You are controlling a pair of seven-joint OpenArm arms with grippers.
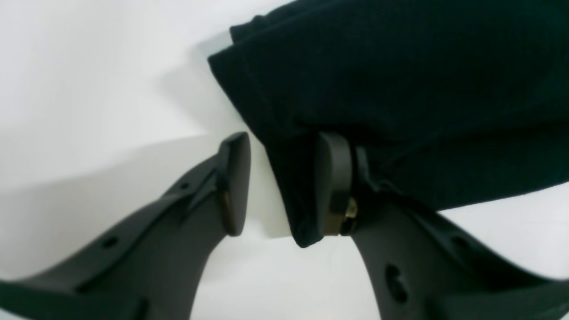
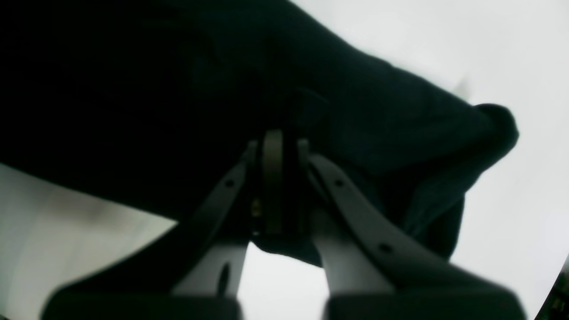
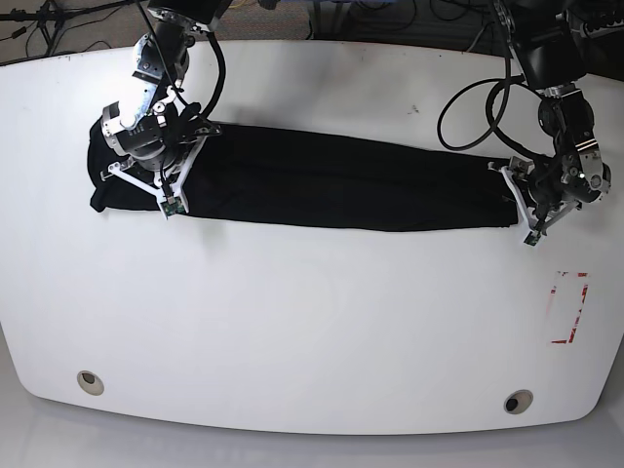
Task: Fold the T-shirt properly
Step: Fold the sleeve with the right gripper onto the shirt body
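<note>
The black T-shirt (image 3: pixel 331 185) lies as a long narrow strip across the white table (image 3: pixel 312 322). My right gripper (image 3: pixel 146 166) is at the strip's left end. In the right wrist view its fingers (image 2: pixel 272 178) are pressed together, with T-shirt cloth (image 2: pixel 133 89) bunched around and over them. My left gripper (image 3: pixel 522 200) is at the strip's right end. In the left wrist view the left gripper (image 1: pixel 284 184) stands open. The T-shirt's edge (image 1: pixel 400 89) lies against the inner face of its right finger (image 1: pixel 333 182), and bare table shows in the gap beside the other finger.
A red rectangle outline (image 3: pixel 568 307) is marked on the table near the right edge. Two round holes (image 3: pixel 90 381) (image 3: pixel 517 401) sit near the front edge. Black cables (image 3: pixel 468 107) loop over the table behind the left arm.
</note>
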